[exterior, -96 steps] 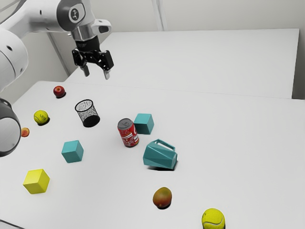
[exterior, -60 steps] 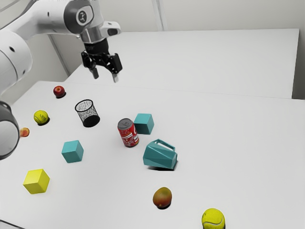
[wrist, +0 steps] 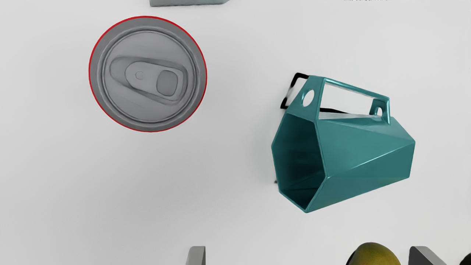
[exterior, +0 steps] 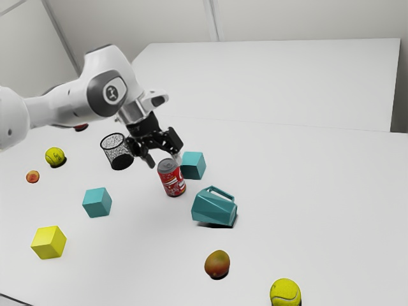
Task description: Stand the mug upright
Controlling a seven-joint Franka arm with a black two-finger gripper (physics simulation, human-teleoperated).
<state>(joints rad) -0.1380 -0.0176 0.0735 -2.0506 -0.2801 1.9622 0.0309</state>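
The teal faceted mug (exterior: 214, 207) lies on its side on the table, its handle uppermost and its mouth facing the exterior view's left. In the wrist view the dark opening and the handle of the mug (wrist: 364, 147) are both visible. My gripper (exterior: 164, 160) hangs above the table beside the top of the red can, on the exterior view's upper left of the mug and apart from it. In the wrist view the gripper (wrist: 307, 255) is open, its fingertips wide apart, with no thing held.
A red soda can (exterior: 171, 178) stands close below my gripper, a teal cube (exterior: 193, 166) beside it. Around are a mesh bin (exterior: 117, 152), another teal cube (exterior: 97, 202), a yellow cube (exterior: 49, 242), a mango (exterior: 217, 263) and tennis balls (exterior: 285, 292) (exterior: 55, 157).
My arm has swung down and toward the exterior view's right, from above the far side of the table to beside the can. The mug and the other objects have not moved.
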